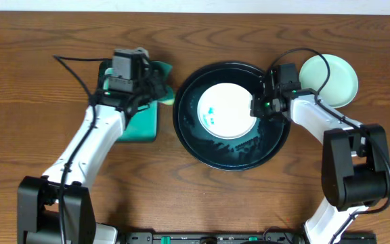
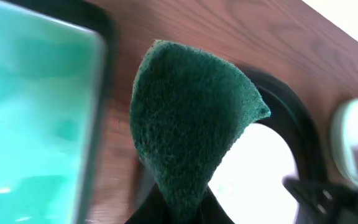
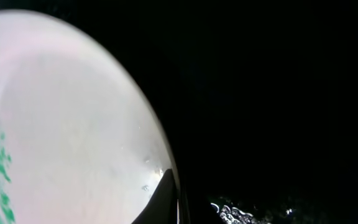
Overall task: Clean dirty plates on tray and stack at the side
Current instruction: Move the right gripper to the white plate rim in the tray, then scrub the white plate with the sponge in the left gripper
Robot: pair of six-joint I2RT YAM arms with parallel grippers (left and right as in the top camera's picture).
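One mint plate (image 1: pixel 330 80) aside upper right, smudgy white plate (image 1: pixel 227 110) to go; left end effector (image 1: pixel 153 87) pinches sponge (image 2: pixel 191 124), right end effector (image 1: pixel 259 108) unclear.

**Overhead view.** The white plate (image 1: pixel 227 110) is blocked at its 3 o'clock rim by the right gripper (image 1: pixel 259 108). From 5 round to 12 o'clock the plate's rim is left open inside the tray (image 1: pixel 188 135). The gap at the tray's 9 to 10 o'clock is filled by the sponge (image 2: pixel 191 124), clamped in the left gripper (image 1: pixel 153 89). The mint plate (image 1: pixel 337 85), at the tray's 2 o'clock, is crossed by a cable (image 1: pixel 328 73). Bare table (image 1: pixel 215 30) lies at 12 o'clock.
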